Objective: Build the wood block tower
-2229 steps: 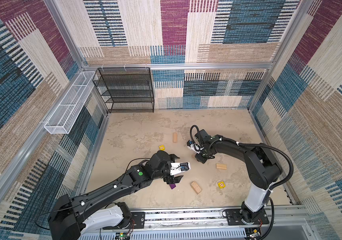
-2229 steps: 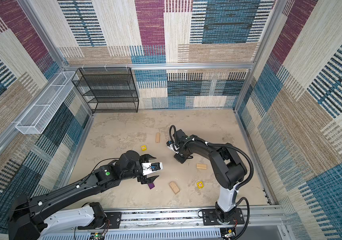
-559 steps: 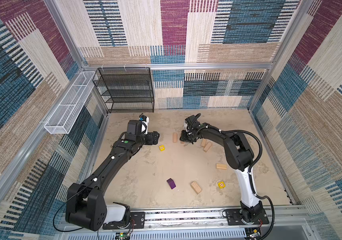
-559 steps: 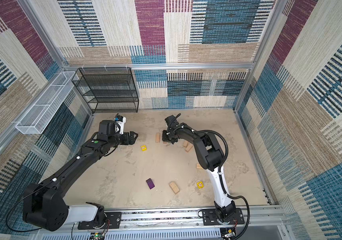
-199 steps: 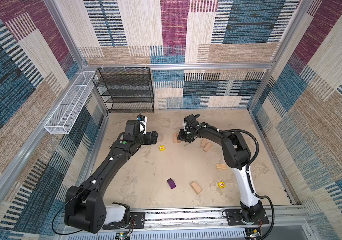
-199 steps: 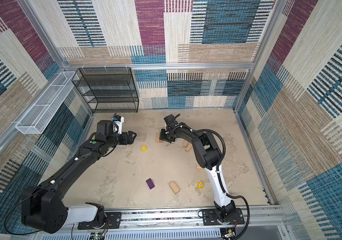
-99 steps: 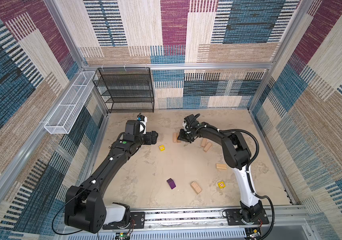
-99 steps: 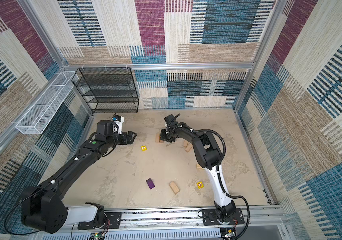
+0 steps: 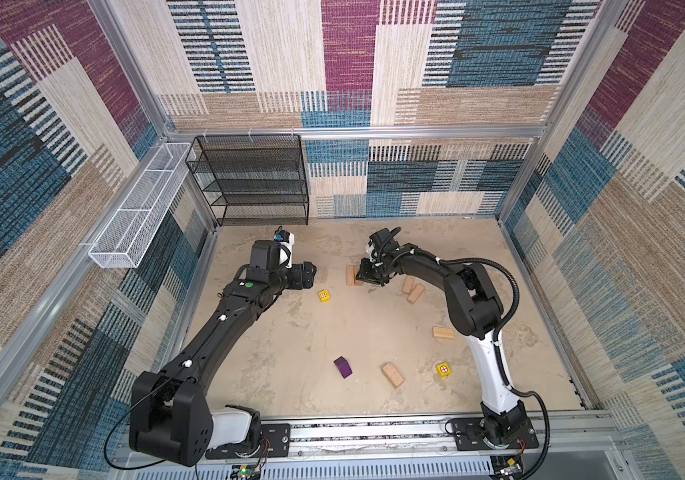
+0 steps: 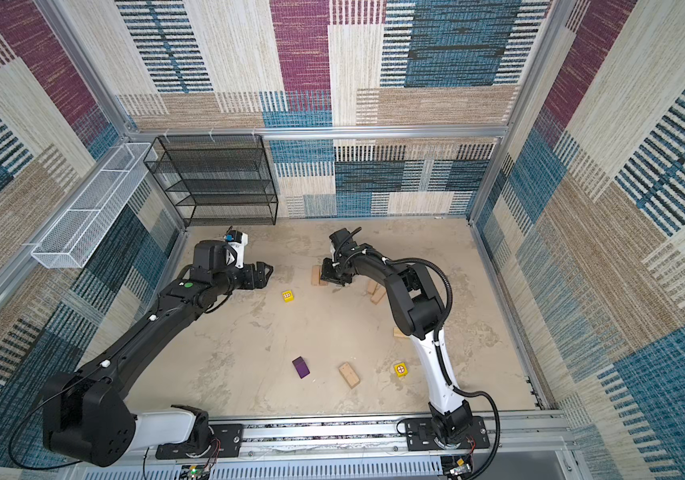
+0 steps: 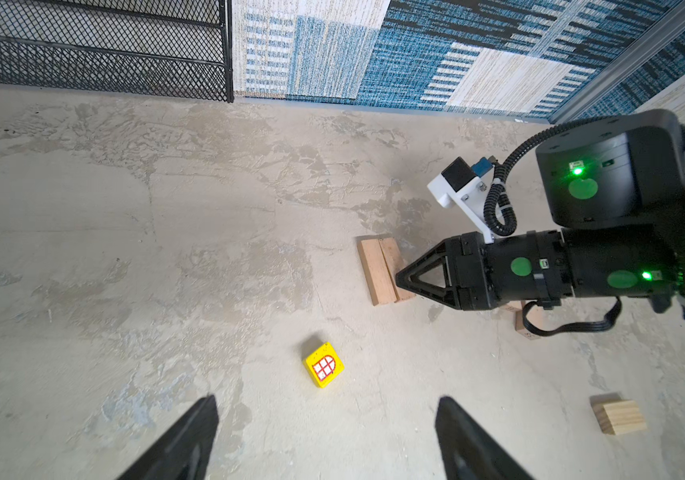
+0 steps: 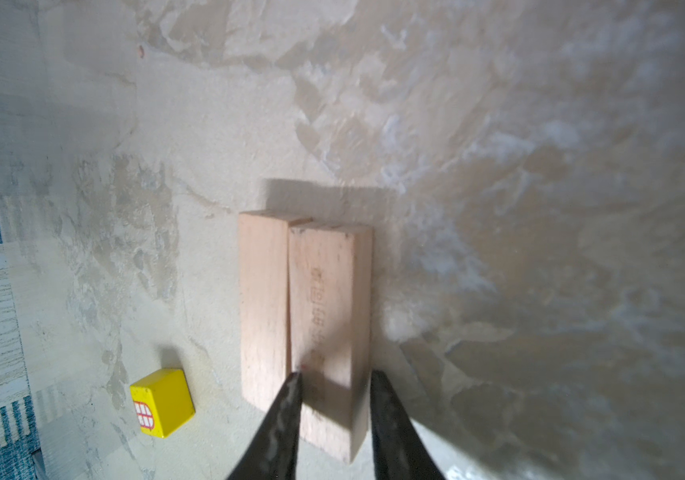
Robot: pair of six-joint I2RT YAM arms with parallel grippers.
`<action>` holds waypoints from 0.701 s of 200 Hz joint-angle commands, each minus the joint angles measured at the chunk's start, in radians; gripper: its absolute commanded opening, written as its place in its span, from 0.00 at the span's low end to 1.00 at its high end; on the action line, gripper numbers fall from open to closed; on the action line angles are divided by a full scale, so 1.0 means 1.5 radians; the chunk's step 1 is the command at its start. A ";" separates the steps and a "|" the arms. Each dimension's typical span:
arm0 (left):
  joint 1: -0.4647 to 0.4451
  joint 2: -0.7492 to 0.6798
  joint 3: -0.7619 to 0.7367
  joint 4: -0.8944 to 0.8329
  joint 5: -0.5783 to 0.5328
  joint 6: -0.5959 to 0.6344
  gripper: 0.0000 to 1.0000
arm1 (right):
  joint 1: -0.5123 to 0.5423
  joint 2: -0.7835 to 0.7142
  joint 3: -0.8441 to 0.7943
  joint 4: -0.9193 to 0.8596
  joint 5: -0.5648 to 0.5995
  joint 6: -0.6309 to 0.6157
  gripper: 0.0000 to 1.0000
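The black mesh shelf and white wire basket lined the walls; the wood blocks lay on the surface. On the left gripper the jaws stood wide near a yellow cube; on the right gripper they clamped one tan brick.

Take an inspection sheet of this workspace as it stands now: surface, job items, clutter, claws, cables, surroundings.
Surface: mottled beige tabletop, no spills seen.
Job's things: no tower yet. Brick pair side by side; second pair touching; two single bricks; window cube; second yellow cube; purple block. All lie on the surface.
Clutter: nothing seen.
Claws: left claw open, empty, facing the window cube. Right claw closed on the stamped brick of the brick pair.
Cables: corrugated hose on the right arm, thin loop by the left base; both clear of the blocks.
Surroundings: black mesh shelf, white wire basket, patterned walls.
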 commanded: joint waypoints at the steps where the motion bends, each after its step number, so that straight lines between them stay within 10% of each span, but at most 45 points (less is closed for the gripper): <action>1: 0.000 -0.001 -0.002 0.008 0.005 -0.009 0.87 | -0.001 0.005 0.002 -0.028 0.003 -0.003 0.29; 140: 0.002 0.001 -0.002 0.009 0.008 -0.010 0.87 | -0.002 0.013 0.014 -0.026 -0.015 -0.007 0.28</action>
